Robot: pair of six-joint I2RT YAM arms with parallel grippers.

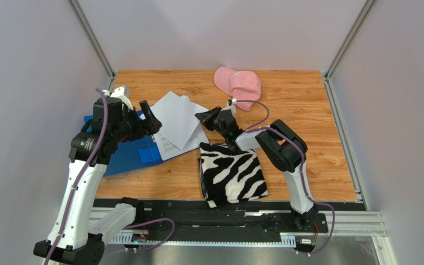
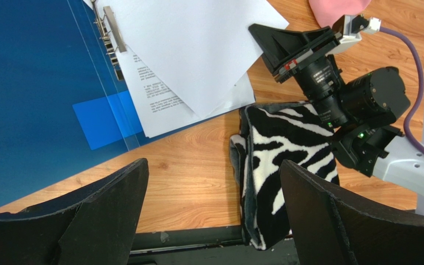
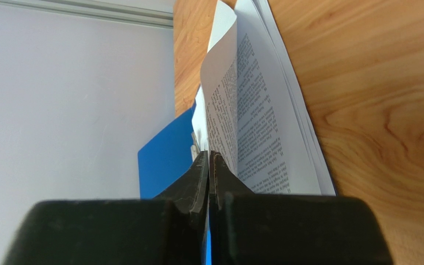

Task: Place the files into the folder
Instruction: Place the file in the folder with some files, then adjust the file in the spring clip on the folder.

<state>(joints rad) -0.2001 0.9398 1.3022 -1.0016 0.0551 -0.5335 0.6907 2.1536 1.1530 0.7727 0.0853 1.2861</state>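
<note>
The right pincer (image 1: 200,117), jaws pressed shut with the raised edge of a sheet pinched between them, sits at the edge of the fanned white printed paper sheets (image 1: 176,118), probably to nudge them square; the left pincer (image 1: 149,117) hangs wide open nearby, seemingly ready to help; the sheets lie askew on the open royal-blue flat folder (image 1: 123,157), overhanging the wood-grain bench (image 1: 308,121); pale walls (image 1: 32,83) enclose it.
</note>
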